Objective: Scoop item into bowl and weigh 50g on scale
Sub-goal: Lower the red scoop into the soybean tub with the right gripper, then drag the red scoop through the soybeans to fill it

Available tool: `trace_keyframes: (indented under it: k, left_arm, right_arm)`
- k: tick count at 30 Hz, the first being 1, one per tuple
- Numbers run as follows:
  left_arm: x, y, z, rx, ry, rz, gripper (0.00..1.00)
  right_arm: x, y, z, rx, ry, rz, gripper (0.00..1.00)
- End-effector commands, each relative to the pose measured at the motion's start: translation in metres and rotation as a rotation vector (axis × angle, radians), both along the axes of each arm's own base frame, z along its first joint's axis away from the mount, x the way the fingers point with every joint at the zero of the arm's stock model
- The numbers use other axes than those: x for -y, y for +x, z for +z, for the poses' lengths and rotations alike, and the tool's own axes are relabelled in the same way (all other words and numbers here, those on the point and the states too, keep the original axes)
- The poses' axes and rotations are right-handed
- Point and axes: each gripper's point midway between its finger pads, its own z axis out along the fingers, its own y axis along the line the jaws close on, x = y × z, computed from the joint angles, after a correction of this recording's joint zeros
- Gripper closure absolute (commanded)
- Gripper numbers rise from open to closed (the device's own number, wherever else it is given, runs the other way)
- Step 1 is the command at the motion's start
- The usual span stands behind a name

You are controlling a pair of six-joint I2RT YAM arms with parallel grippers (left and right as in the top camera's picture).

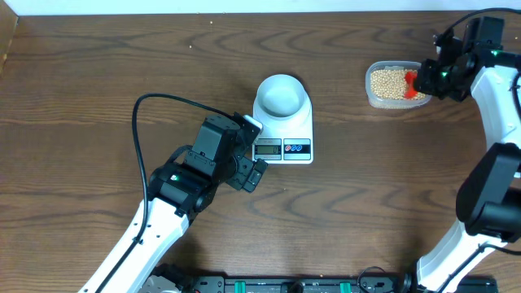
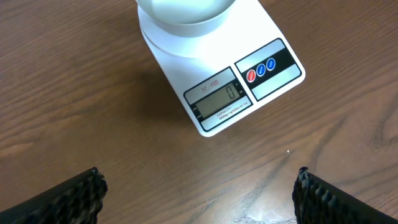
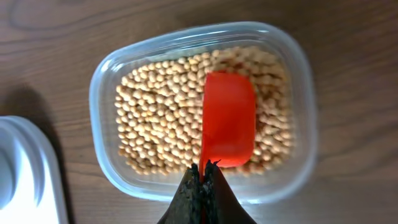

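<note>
The pale bowl (image 1: 281, 95) stands empty on the white scale (image 1: 297, 130) at mid table; in the left wrist view the scale (image 2: 273, 81) reads 0 and the bowl (image 2: 186, 12) shows at the top. My left gripper (image 2: 198, 196) is open and empty just in front of the scale. The tan beans (image 3: 155, 118) fill a clear plastic tub (image 3: 106, 81), also seen overhead (image 1: 373, 94) at the back right. My right gripper (image 3: 203, 171) is shut on a red scoop (image 3: 229, 124) held over the beans; the scoop (image 1: 412, 80) shows overhead too.
The left arm's black cable (image 1: 155, 102) loops over the wood table left of the scale. The table's far edge runs along the top of the overhead view.
</note>
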Motion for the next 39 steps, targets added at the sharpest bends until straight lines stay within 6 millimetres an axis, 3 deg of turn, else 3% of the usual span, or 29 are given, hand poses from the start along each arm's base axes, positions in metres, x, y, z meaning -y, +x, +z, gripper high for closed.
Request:
trace_keyframes:
  k: [1, 13, 21, 32, 39]
  left_arm:
    - [0.002, 0.004, 0.014, 0.026, -0.025, 0.002, 0.02]
    - [0.002, 0.004, 0.014, 0.025, -0.025, 0.002, 0.02]
    - [0.002, 0.004, 0.014, 0.026, -0.025, 0.002, 0.02]
    - [0.002, 0.004, 0.014, 0.026, -0.025, 0.002, 0.02]
    - [0.002, 0.004, 0.014, 0.026, -0.025, 0.002, 0.02]
  right_arm:
    - [-0.021, 0.003, -0.012, -0.011, 0.134, 0.062, 0.99]
    - [-0.033, 0.004, -0.007, -0.019, 0.306, 0.032, 0.99]
    - [-0.021, 0.002, -0.002, -0.018, 0.398, -0.019, 0.99]
    - [-0.015, -0.005, -0.042, -0.103, 0.515, -0.061, 0.99]
    - [-0.027, 0.0, -0.041, -0.079, 0.638, -0.02, 0.99]
